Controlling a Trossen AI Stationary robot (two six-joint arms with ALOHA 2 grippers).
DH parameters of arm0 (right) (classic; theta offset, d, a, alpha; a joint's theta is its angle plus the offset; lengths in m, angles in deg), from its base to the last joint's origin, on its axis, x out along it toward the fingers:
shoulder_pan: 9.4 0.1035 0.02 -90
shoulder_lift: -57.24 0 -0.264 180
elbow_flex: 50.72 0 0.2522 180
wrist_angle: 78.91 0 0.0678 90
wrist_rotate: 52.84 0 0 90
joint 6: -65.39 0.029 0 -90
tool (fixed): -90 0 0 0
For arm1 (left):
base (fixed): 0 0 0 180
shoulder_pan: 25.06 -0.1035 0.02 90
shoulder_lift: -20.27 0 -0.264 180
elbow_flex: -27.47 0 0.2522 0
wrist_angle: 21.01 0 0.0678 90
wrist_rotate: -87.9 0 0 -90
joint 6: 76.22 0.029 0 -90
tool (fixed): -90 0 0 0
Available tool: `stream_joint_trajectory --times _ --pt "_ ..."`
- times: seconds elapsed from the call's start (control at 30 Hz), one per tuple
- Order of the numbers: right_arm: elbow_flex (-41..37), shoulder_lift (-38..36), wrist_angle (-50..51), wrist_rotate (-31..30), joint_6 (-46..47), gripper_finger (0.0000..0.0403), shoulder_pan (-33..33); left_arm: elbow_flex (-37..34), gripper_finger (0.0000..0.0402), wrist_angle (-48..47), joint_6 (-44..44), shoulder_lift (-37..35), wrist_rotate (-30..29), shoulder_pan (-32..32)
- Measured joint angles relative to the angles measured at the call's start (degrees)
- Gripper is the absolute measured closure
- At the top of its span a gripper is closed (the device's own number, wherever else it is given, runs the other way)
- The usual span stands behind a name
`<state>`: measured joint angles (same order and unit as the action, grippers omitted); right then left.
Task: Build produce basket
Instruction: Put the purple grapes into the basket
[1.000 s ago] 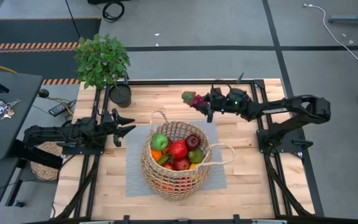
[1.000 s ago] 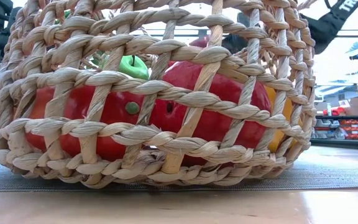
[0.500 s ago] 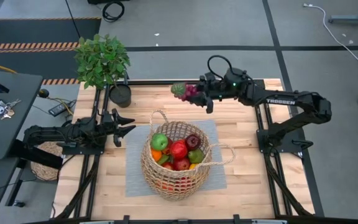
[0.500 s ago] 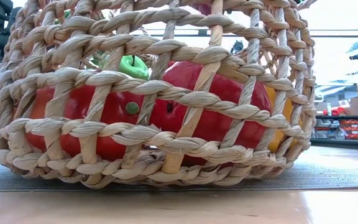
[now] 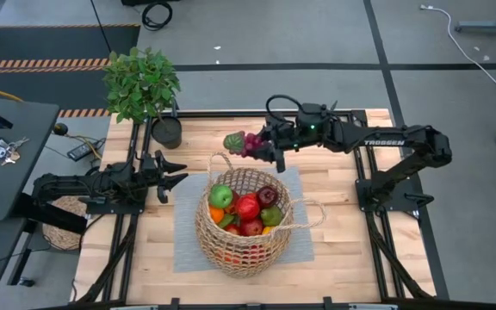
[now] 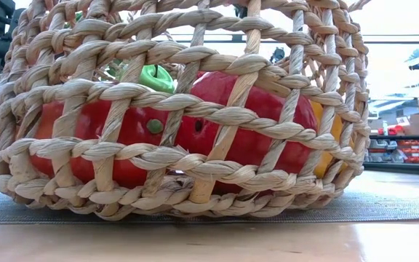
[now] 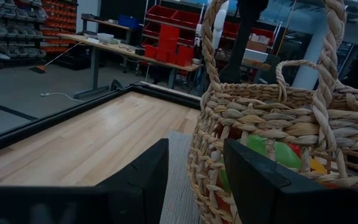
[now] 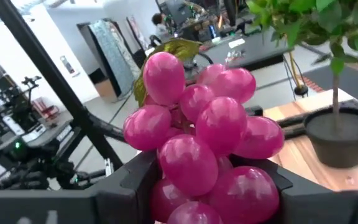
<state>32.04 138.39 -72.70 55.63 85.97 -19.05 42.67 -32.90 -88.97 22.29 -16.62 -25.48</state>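
The tan wicker basket (image 5: pixel 231 254) stands on a grey mat (image 5: pixel 188 245) at the table's middle. It holds several fruits, among them a green apple (image 5: pixel 220 196) and a red one (image 5: pixel 248 207); the low view shows red fruits (image 6: pixel 246 138) through the weave. My right gripper (image 5: pixel 258 145) is shut on a bunch of magenta grapes (image 5: pixel 239 142), in the air just beyond the basket's far rim. My left gripper (image 5: pixel 179 172) is open and empty left of the basket, which fills the right of its wrist view (image 7: pixel 278 124). My right gripper pinches the grape bunch between its two fingers (image 8: pixel 135 180), one on each side of the bunch's near grapes (image 8: pixel 188 165). The fingers come level from the table's right, pointing left. The bunch is lifted clear and sticks out past the fingertips, its green leaf (image 8: pixel 166 53) at the far end.
A potted green plant (image 5: pixel 141 82) in a black pot (image 5: pixel 167 132) stands at the table's far left corner. The basket's two loop handles (image 5: pixel 222 159) (image 5: pixel 313 215) rise above its rim. Bare wood lies at the table's far right (image 5: pixel 334 185).
My right gripper has carried the grapes up and a little toward the table's left along the far edge, still just beyond the basket's far rim. The bunch has stayed clear of the table. My left arm has kept still.
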Motion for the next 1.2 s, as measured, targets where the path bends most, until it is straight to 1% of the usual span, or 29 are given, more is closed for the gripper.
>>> stream_joint_trajectory --times 0.1,0.17,0.23,0.37,0.57,0.63,0.77,0.9,1.07,1.2 --pt "0.7 0.3 -0.2 -0.8 1.6 0.0227 0.6 0.0 0.0241 0.0 0.0 0.0 0.0 0.0" --pt "1.2 0.4 -0.6 -0.7 5.2 0.0227 0.6 0.0 0.0241 0.0 0.0 0.0 0.0 0.0" --pt "1.2 0.3 -1.3 0.0 11.8 0.0227 0.6 0.0 0.0241 0.0 0.0 0.0 0.0 0.0" --pt "1.2 0.4 -1.6 3.7 26.5 0.0227 -0.6 0.0 0.0241 0.0 0.0 0.0 0.0 0.0" --pt "1.2 0.4 -1.6 3.8 45.8 0.0227 -0.6 0.0 0.0241 0.0 0.0 0.0 0.0 0.0" --pt "1.2 0.4 -1.6 2.3 49.1 0.0227 -0.4 0.0 0.0241 0.0 0.0 0.0 0.0 0.0" --pt "1.2 0.4 -1.3 0.6 50.3 0.0227 0.3 0.0 0.0241 0.0 0.0 0.0 0.0 0.0" --pt "1.2 0.4 2.8 -2.0 51.3 0.0228 1.7 0.0 0.0241 0.0 0.0 0.0 0.0 0.0" --pt "1.2 1.3 5.7 -3.6 45.4 0.0228 5.5 0.0 0.0241 0.0 0.0 0.0 0.0 0.0" --pt "1.2 4.8 4.8 -3.3 45.7 0.0229 9.0 0.0 0.0241 0.1 0.0 0.1 0.0 0.0"
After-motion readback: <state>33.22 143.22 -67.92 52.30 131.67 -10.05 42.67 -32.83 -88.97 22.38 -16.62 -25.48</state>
